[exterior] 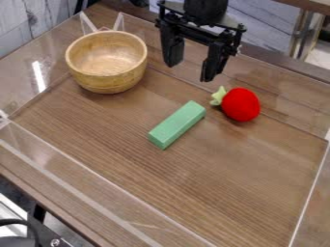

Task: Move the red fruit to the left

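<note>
Counting: bowl (pixel 107 62) 1 | red fruit (pixel 240 105) 1 | green block (pixel 178 124) 1

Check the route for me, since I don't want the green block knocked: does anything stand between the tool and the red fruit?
Nothing visible stands between the tool and the red fruit.

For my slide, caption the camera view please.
Open pincer above table, near red fruit.

Single view from above the tabletop's edge, angled down, perhaps fairly near.
</note>
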Controlling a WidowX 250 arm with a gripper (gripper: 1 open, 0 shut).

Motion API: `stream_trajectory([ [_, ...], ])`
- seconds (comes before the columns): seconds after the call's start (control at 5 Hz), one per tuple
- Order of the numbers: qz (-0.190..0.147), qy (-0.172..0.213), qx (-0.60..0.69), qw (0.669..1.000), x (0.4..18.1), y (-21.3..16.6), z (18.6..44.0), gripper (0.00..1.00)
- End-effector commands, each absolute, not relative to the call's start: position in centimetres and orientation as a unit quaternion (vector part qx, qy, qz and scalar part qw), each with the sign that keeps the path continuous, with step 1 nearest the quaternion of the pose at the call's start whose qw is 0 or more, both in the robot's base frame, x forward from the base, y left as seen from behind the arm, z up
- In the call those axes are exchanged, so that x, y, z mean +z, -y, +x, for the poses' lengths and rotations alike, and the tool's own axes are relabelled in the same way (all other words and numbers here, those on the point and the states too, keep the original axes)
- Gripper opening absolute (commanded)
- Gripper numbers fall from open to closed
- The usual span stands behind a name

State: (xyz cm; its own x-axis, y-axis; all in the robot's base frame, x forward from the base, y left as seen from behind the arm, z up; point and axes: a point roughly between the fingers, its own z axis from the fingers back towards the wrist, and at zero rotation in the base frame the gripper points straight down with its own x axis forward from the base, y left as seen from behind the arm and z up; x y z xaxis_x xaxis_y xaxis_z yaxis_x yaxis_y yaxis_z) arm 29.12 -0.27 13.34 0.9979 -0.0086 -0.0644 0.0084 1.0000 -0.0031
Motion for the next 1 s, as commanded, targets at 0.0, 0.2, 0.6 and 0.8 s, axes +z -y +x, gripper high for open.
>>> stream_trajectory([
  [0.0,-0.006,-0.045,-0.004,0.999,12.3,0.5,28.1,1.00],
  [0.2,-0.013,-0.045,0.000,0.999,11.3,1.9,28.0,1.00],
  [0.6,-0.022,-0.026,-0.053,0.998,12.5,5.6,31.5,1.00],
  [0.8,-0.024,-0.025,-0.060,0.998,10.8,7.3,33.3,1.00],
])
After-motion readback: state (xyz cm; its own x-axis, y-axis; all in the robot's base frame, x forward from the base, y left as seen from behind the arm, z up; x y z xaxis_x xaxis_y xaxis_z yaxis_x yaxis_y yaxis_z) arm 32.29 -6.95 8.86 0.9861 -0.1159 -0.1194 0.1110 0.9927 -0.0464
